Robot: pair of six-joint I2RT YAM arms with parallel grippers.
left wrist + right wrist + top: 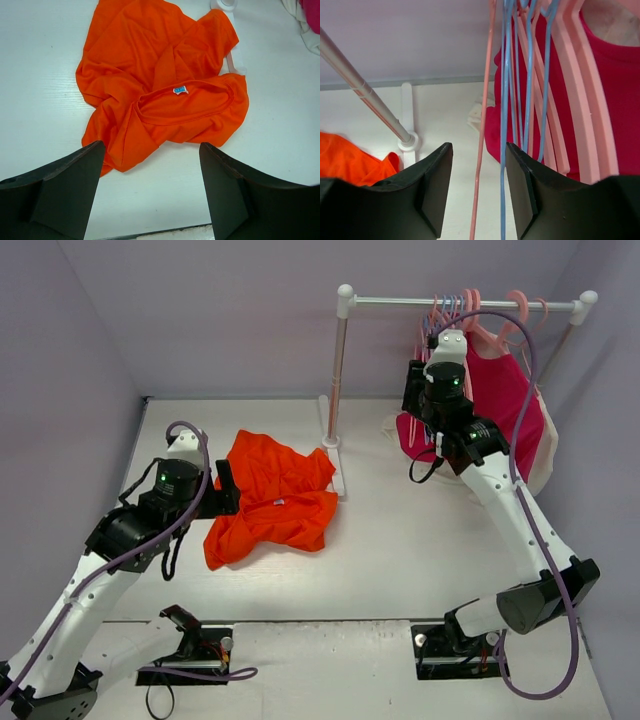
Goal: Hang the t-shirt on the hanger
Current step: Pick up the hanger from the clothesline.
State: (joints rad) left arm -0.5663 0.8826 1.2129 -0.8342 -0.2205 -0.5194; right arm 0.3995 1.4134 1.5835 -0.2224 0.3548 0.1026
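So the orange t-shirt (275, 500) is lying in a crumpled heap on the surface (420, 530), near the foot of the rack and well apart from the hangers. It's landed neck-up, with the little white label (180, 90) showing inside the collar, which is handy since that's the hole the hanger has to go through. My left fingers (60, 190) are spread wide just short of the shirt's near edge and holding nothing. I think they're parked there so I can pin or lift the collar once there's a hanger to feed in. My right fingers (430, 190) are up at the rail (460, 302), apart, with a thin pale pink hanger (481, 150) running through the gap. They aren't pinching it as far as I can see. The blue hangers (506, 100) hang right against one finger, so the risk is grabbing two at once. The pink shirt (500, 390) beside them isn't mine to touch.
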